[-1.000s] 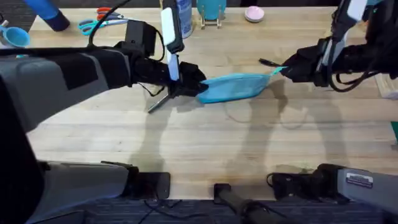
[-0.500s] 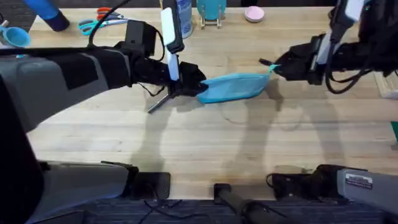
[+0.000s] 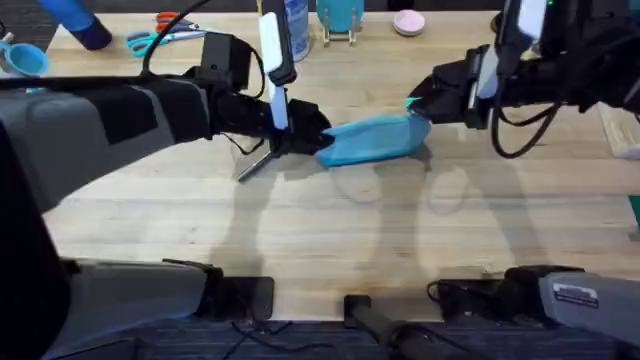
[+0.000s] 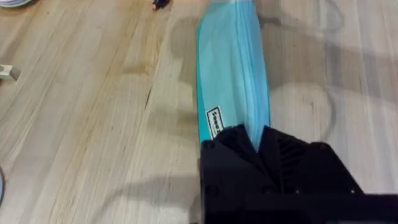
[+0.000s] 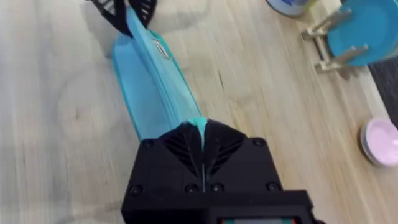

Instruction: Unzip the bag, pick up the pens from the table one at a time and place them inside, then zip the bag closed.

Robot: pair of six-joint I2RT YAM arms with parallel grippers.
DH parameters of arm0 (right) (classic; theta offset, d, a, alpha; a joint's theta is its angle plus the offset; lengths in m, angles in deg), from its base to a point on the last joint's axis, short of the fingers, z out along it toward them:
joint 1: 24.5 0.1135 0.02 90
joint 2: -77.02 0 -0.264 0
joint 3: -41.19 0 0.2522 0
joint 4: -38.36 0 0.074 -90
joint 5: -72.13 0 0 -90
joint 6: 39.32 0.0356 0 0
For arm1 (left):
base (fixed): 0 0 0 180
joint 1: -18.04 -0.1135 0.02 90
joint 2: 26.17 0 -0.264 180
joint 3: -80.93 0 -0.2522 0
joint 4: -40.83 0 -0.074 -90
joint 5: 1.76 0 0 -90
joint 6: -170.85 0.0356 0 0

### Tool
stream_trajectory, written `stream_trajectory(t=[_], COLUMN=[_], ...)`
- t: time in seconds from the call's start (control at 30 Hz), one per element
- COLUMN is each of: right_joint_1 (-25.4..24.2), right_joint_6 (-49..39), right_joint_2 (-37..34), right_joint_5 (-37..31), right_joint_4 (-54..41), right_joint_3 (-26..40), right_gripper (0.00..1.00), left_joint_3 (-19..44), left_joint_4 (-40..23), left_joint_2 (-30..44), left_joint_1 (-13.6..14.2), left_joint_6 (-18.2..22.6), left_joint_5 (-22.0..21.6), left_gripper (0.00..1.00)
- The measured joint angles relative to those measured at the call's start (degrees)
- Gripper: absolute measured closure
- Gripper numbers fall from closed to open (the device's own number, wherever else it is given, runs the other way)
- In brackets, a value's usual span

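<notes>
Both grippers are clamped on the bag (image 3: 372,139), which is held above the table (image 3: 330,230). Left gripper (image 4: 258,142) pinches one end. Right gripper (image 5: 200,144) nips the pull tab (image 5: 198,126) at the other.

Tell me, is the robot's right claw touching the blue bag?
Touching. In the right wrist view the right gripper is pinched shut on the bag's teal pull tab, with no gap between them.

Robotics lab bench: two arms mounted at a butcher-block tabletop (image 3: 330,230), test props along far edge — scissors (image 3: 150,40), bottle (image 3: 296,25), pink dish (image 3: 408,21).
</notes>
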Motion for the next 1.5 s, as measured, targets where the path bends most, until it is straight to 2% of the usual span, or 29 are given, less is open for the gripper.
stream_trajectory(t=[0.4, 0.9, 1.07, 1.33, 1.37, 1.4, 1.5], right_joint_1=[9.45, 20.45, 22.55, 22.73, 22.73, 22.73, 22.76], right_joint_6=[4.4, 10.25, 11.45, 11.86, 11.93, 12.17, 12.51], right_joint_2=[-0.29, -4.96, -5.17, -5.33, -5.33, -5.32, -5.32], right_joint_5=[-0.03, 0.0, -0.3, -0.45, -0.47, -0.45, -0.38], right_joint_4=[4.74, 13.63, 14.33, 14.5, 14.5, 14.51, 14.73], right_joint_3=[0.0, 0.0, 0.0, 0.0, 0.0, 0.0, 0.0], right_gripper=[0.972, 0.971, 0.971, 0.971, 0.944, 0.857, 0.45], left_joint_3=[0.0, 0.0, 0.0, 0.0, 0.0, 0.0, 0.0], left_joint_4=[-0.02, -0.24, -0.46, -0.46, -0.46, -0.46, -0.44], left_joint_2=[0.0, 0.0, 0.0, 0.0, 0.0, 0.0, 0.0], left_joint_1=[0.0, 0.0, 0.0, 0.0, 0.0, 0.0, 0.0], left_joint_6=[0.0, 0.0, 0.0, 0.0, 0.0, 0.0, 0.0], left_joint_5=[0.0, 0.13, 0.31, 0.35, 0.35, 0.35, 0.33], left_gripper=[0.959, 0.959, 0.959, 0.959, 0.959, 0.959, 0.959])
